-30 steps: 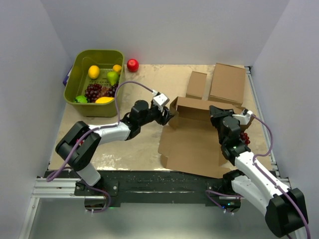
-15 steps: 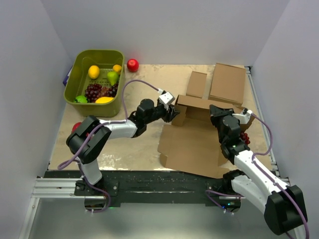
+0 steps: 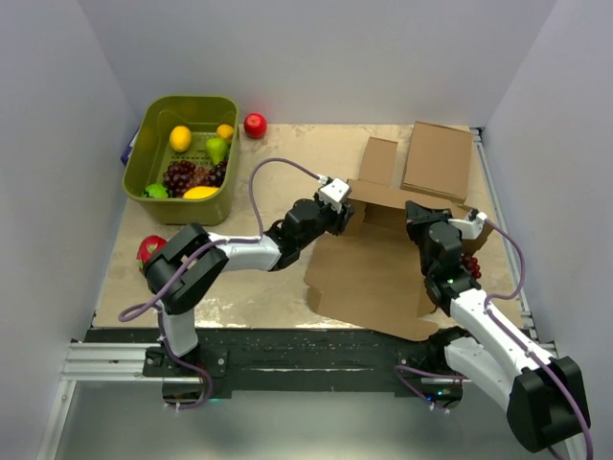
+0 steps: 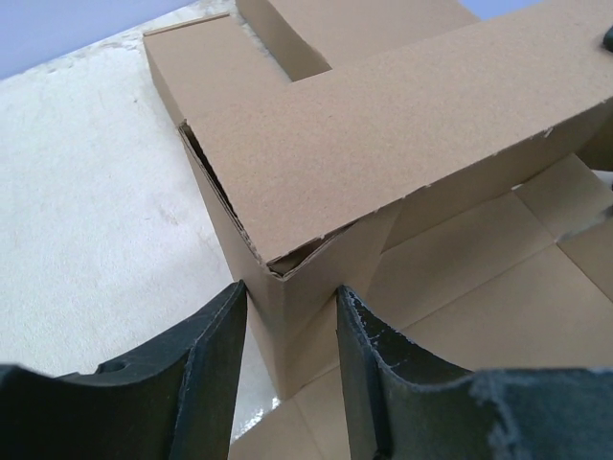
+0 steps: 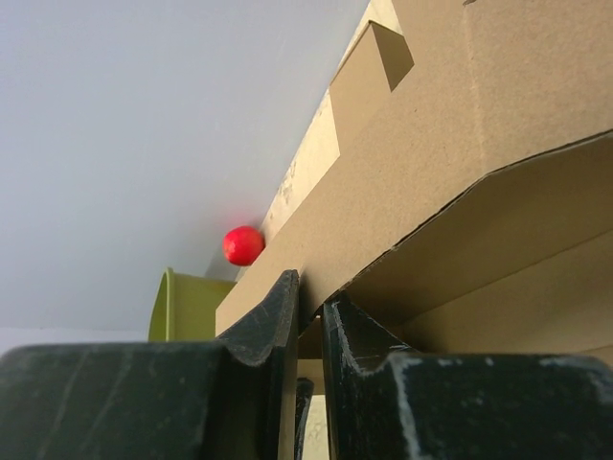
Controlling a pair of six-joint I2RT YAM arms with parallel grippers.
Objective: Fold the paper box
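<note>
The paper box [image 3: 369, 278] lies open right of centre, its base flat and its back wall [image 3: 393, 196] raised. My left gripper [image 3: 343, 218] is at that wall's left end. In the left wrist view its jaws [image 4: 290, 292] straddle the folded corner [image 4: 287, 326], one finger against each face. My right gripper [image 3: 421, 218] holds the wall's right part. In the right wrist view the fingers [image 5: 311, 292] are pinched on the thin cardboard edge [image 5: 421, 172].
A green basket [image 3: 188, 99] of fruit stands at the back left, with a red apple [image 3: 255, 125] beside it. A small narrow box [image 3: 378, 161] and a medium flat box [image 3: 438, 158] lie behind. A red fruit [image 3: 151, 247] sits at the left and dark red grapes [image 3: 469, 265] by the right arm.
My left arm has reached to the right up to the wall's left corner and its jaws have narrowed round it. The right gripper has kept its grip and place.
</note>
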